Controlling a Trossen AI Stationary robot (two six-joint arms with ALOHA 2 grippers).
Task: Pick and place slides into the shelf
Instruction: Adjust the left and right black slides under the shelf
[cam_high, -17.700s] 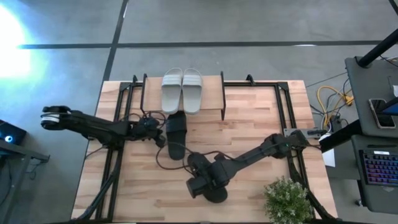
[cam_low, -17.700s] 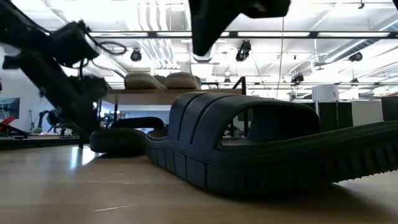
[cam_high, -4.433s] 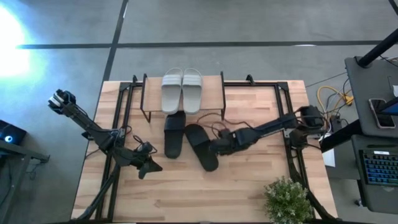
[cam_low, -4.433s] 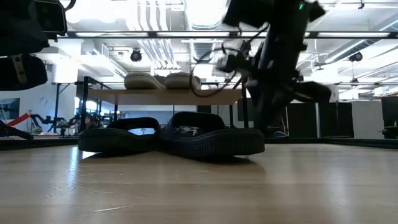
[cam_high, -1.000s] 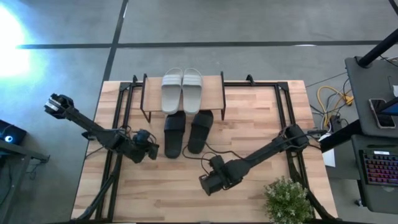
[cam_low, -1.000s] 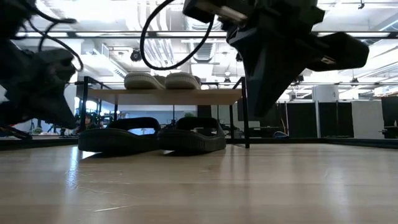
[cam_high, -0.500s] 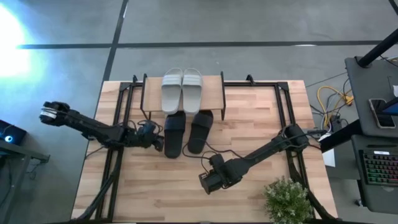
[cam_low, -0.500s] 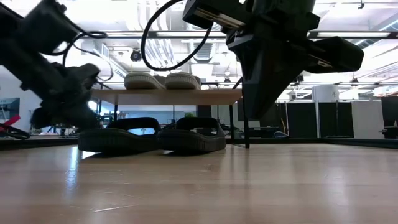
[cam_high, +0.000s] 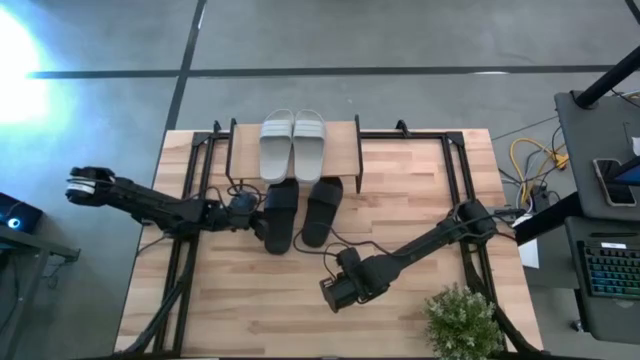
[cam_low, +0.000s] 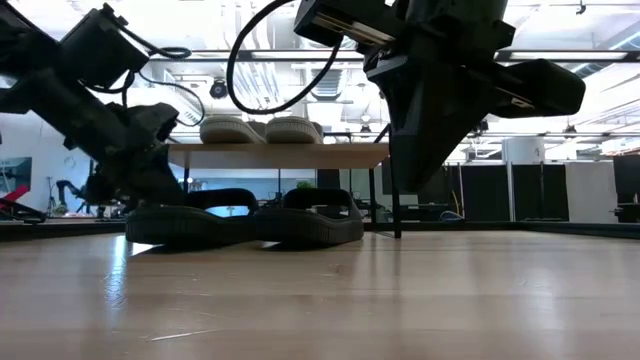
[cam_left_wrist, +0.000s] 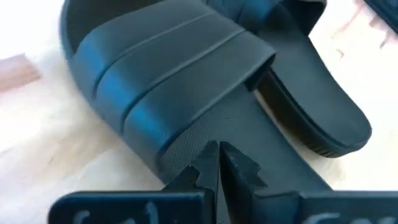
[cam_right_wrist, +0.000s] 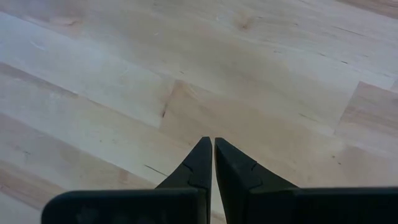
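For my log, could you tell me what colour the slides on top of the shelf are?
Pale grey slides on the shelf, clearest in the high view.

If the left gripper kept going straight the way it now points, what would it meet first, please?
Most likely the nearer black slide: the left gripper, fingers shut, points at its footbed just short of the wide strap. Whether it already touches is unclear.

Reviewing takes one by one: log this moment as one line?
left gripper: shut, at left black slide | right gripper: shut, idle | grey pair: on shelf
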